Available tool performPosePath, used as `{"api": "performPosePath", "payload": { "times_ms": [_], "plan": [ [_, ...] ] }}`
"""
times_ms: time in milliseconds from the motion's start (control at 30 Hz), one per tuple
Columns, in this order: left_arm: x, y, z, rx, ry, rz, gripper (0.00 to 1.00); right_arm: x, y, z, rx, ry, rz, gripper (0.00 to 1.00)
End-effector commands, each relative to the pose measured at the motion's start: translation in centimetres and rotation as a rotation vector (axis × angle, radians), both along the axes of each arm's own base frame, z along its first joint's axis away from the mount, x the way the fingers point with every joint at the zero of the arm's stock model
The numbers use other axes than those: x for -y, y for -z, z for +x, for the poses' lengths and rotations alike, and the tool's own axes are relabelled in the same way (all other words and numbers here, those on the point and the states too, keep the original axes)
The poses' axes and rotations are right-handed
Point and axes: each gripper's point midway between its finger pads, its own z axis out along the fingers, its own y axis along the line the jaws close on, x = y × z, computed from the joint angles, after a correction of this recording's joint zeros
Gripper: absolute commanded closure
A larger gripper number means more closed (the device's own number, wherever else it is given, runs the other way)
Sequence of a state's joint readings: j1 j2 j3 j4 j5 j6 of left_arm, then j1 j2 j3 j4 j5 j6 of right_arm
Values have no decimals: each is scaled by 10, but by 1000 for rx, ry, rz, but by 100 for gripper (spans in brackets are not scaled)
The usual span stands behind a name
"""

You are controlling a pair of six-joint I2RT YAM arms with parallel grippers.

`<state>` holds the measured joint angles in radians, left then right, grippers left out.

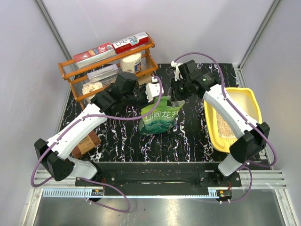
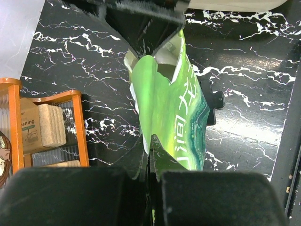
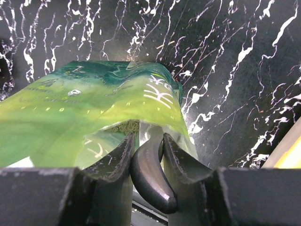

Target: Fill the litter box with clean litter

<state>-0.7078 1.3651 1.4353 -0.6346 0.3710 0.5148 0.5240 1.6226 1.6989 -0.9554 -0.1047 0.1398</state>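
Observation:
The green pouch (image 1: 160, 117) with white characters stands at the table's middle, its top open. My left gripper (image 1: 153, 92) is shut on the pouch's top edge; the left wrist view shows the jaws (image 2: 151, 141) pinching the green film (image 2: 174, 103). My right gripper (image 1: 177, 92) is shut on the dark grey scoop handle (image 3: 150, 169), which reaches down into the pouch mouth (image 3: 94, 103). Tan litter (image 3: 124, 126) shows inside the pouch. The scoop's bowl is hidden. The yellow litter box (image 1: 254, 101) lies at the right with pale litter (image 1: 225, 127) in it.
An orange wire rack (image 1: 94, 70) with boxes and a jar stands at the back left, close behind my left arm; it also shows in the left wrist view (image 2: 14, 122). A brown box (image 1: 84, 143) lies at the left under my left arm. Grey walls enclose the table.

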Motion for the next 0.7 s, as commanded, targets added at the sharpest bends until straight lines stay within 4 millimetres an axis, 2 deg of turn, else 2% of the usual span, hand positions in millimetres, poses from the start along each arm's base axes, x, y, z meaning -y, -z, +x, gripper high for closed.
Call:
{"api": "performPosePath", "payload": {
  "times_ms": [0,33,233,433,533,633,667],
  "plan": [
    [9,-74,-5,144,41,-188,100,5,16,15,60,92,-55,100],
    [10,-74,-5,143,42,-188,100,5,26,12,40,89,-66,100],
    [12,-75,-6,136,46,-202,100,-7,50,2,-35,61,-25,100],
    [14,-74,-2,143,44,-194,100,-33,63,-15,-120,-27,100,100],
    [14,-74,1,153,42,-187,100,-37,62,-15,-129,-43,137,100],
    [15,-72,2,153,41,-182,100,-47,48,-13,-155,-71,270,100],
    [15,-72,2,153,41,-182,100,-44,42,-7,-158,-60,320,100]
  ]
}}
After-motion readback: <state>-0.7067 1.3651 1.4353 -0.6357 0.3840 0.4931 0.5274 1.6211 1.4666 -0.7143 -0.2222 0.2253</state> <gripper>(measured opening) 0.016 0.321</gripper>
